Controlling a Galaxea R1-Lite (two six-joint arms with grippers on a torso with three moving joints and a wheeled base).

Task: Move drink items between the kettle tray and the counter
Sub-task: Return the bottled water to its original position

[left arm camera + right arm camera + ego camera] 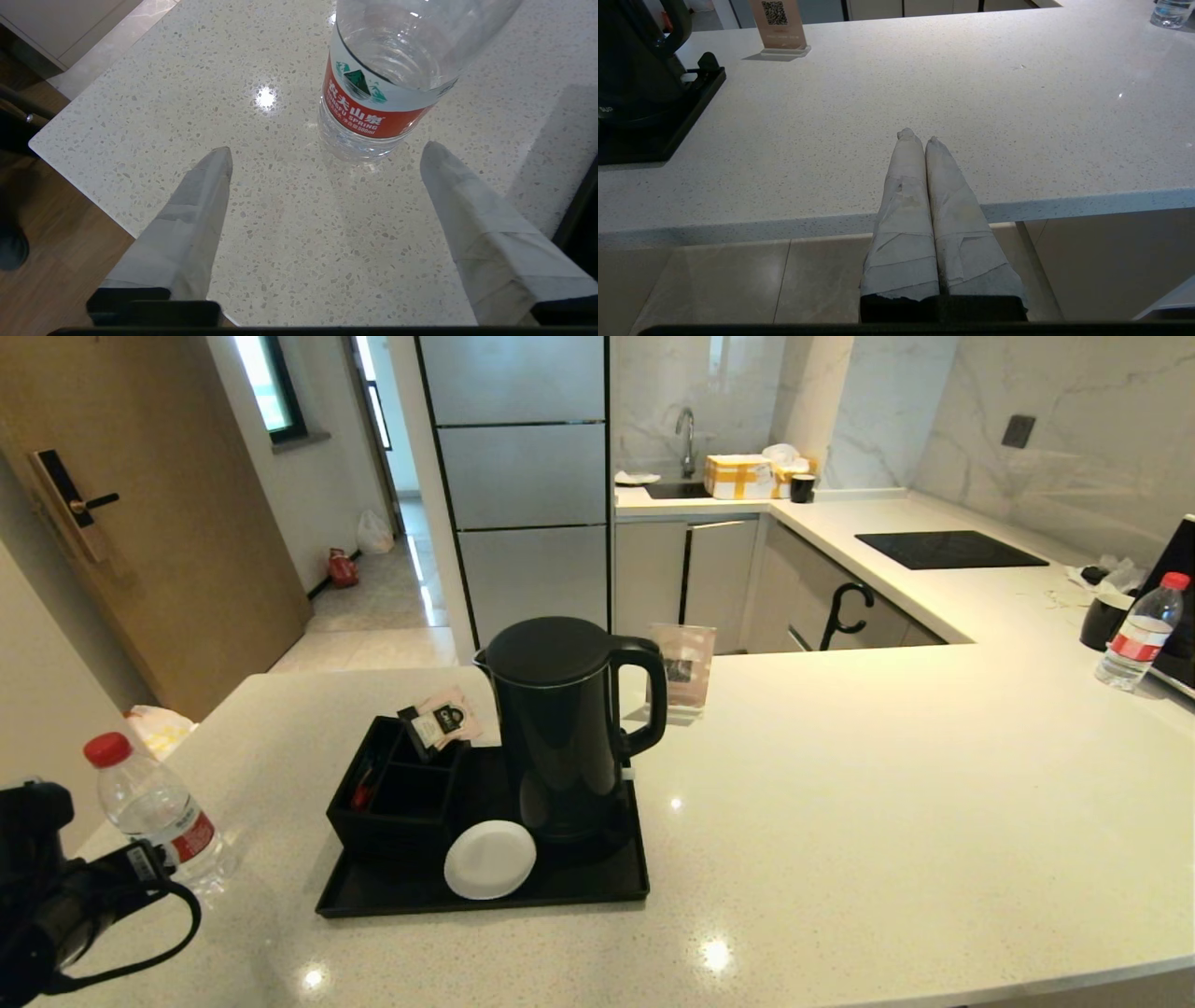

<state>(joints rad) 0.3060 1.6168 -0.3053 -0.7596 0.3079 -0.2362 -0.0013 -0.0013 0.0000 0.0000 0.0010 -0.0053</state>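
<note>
A clear water bottle [154,807] with a red cap stands on the beige counter [887,784] near its left corner. My left gripper [327,148] is open, its fingertips just short of that bottle [373,93], one on each side and touching nothing. The black kettle [560,728] stands on its base on the black tray [485,896], beside a divided box [397,793] and a white disc [489,860]. A second bottle [1139,633] stands far right. My right gripper [917,136] is shut and empty over the counter's near edge, right of the tray [668,135].
A small QR sign [683,672] stands behind the kettle. A black mug [1102,616] sits by the far-right bottle, and a black hob [948,549] lies in the back counter. The counter's left corner [35,142] drops to wooden floor close to my left gripper.
</note>
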